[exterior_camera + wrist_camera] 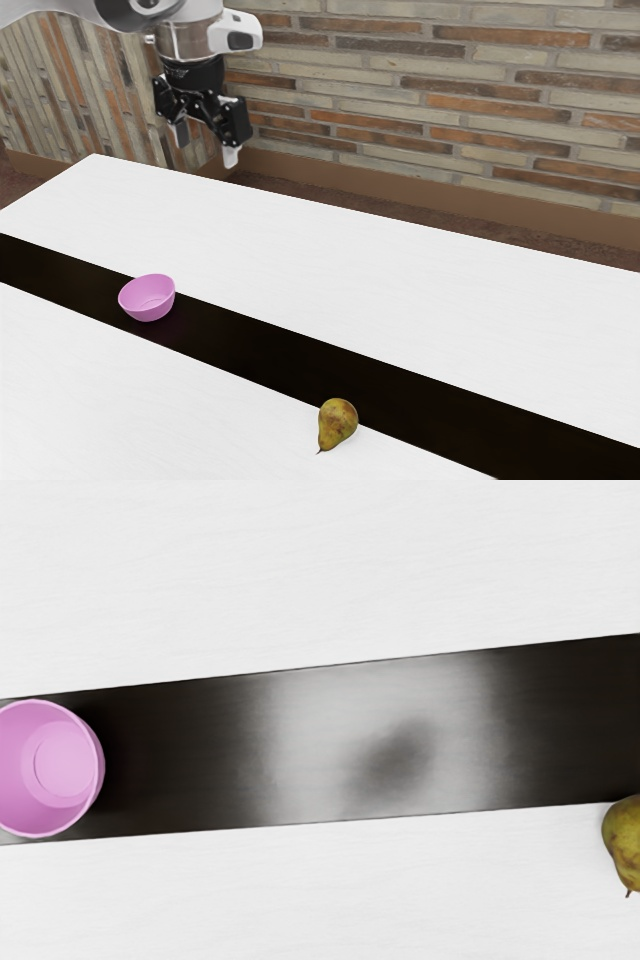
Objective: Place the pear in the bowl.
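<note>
Pear (338, 421): lying on side on white tabletop (150, 400), just at edge of black band (250, 345), pointing stem away from it. Probably weighing little, feeling firm yet bruising under hard squeeze, likely rolling if nudged; calling for gentle hold across fat body, sparing stem. Farther back, on band: pink bowl (148, 298), sitting upright. Beyond, raised: tool (206, 146), hanging spread apart, gripping nothing.

The wrist view's edges are cutting the pink bowl (62, 762) and the pear (624, 842), and in the exterior view the robot arm (190, 36) is also partly cut off.
</note>
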{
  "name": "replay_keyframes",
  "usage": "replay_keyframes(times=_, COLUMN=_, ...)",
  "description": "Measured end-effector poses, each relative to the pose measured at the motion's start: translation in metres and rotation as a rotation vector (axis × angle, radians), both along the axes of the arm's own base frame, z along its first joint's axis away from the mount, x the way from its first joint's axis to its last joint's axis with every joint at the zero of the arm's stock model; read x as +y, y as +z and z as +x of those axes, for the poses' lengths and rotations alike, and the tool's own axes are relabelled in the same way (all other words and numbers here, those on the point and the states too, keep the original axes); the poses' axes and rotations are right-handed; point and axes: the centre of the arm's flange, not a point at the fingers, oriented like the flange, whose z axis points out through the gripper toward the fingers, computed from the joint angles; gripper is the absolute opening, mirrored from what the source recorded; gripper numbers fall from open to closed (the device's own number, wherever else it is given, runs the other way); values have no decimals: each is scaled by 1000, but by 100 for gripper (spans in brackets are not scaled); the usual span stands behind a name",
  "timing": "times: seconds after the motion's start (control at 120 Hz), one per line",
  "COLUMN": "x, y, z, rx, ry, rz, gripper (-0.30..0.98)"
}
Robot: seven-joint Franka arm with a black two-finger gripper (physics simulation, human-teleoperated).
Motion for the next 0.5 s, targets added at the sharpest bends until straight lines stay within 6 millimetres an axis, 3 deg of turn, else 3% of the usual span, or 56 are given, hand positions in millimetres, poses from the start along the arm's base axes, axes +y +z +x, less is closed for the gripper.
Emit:
replay_keyframes(times=0.167, x=11, y=-1, z=1, rx=6, ry=31, rz=-27, gripper=69)
replay_keyframes(times=0.5, x=68, y=3, z=3, rx=-5, ry=158, rz=-49, gripper=69)
